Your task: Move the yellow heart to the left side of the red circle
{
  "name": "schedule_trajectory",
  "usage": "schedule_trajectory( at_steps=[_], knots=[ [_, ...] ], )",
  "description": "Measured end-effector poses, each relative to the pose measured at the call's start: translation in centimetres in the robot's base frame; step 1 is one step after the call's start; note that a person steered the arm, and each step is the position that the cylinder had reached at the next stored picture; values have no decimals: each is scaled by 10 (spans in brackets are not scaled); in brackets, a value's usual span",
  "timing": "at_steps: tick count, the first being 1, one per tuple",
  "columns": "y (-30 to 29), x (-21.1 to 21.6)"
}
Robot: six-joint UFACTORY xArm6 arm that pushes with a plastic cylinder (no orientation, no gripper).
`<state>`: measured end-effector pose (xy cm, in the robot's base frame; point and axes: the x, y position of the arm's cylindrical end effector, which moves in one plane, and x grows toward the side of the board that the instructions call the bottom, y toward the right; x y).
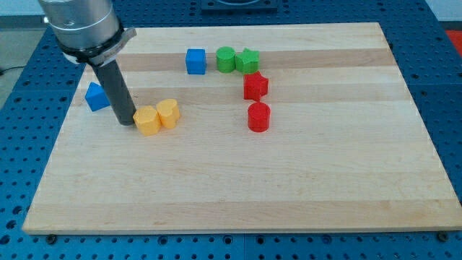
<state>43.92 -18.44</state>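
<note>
The yellow heart (pixel 168 113) lies left of the board's middle. Its left side touches a yellow hexagon (pixel 148 120). The red circle (pixel 258 116) lies well to the right of the heart, with bare wood between them. My tip (pixel 126 121) rests on the board at the left edge of the yellow hexagon, touching it or nearly so. The hexagon lies between my tip and the heart.
A red star (pixel 255 86) lies just above the red circle. A green circle (pixel 226 59) and green star (pixel 247 60) lie side by side near the view's top, with a blue cube (pixel 195 61) to their left. A blue triangle (pixel 95 96) lies left of my rod.
</note>
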Motion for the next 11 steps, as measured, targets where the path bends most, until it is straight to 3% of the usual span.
schedule_trajectory(
  at_steps=[3,7,9,11],
  knots=[
    [35,-31],
    [110,-16],
    [103,-28],
    [41,-31]
  ],
)
